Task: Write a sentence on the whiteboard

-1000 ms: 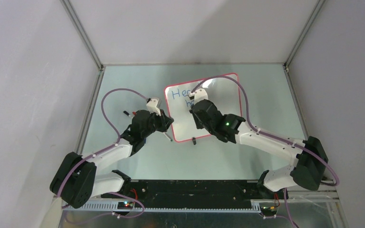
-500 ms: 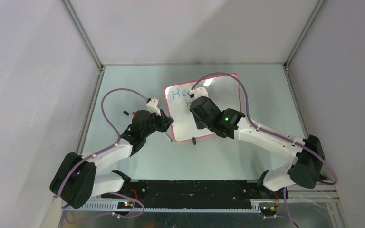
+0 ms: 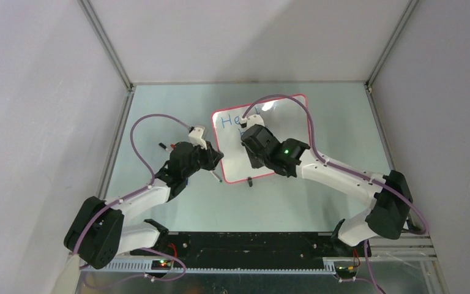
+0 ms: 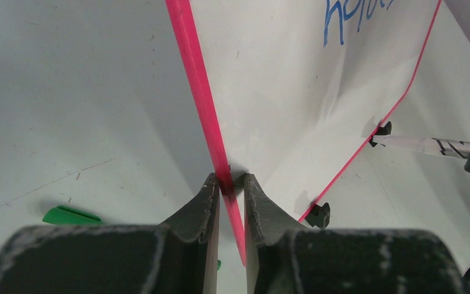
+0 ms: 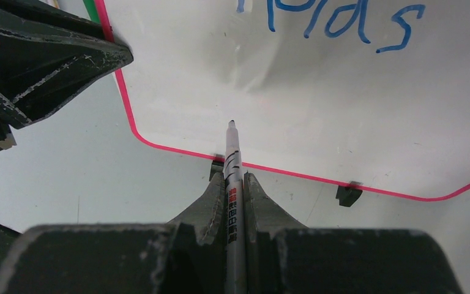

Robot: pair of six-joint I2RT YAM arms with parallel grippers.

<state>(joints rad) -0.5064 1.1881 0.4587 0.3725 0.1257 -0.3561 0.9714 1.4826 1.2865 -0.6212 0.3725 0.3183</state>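
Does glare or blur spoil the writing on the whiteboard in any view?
Top view: one glare spot at the far edge of the whiteboard, clear of the writing. Left wrist: sharp, soft shadow across the board. Right wrist: letters crisp, faint sheen below them.

Left arm, right arm: white links, black joints. Purple cable loops off each. Green light on right wrist. Left hand black, scuffed.

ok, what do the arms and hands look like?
Left arm and right arm: white links, black joint housings, a purple cable looping along each. Green light near the right wrist. Left hand and right hand: black, two tapered fingers with scuffed edges.
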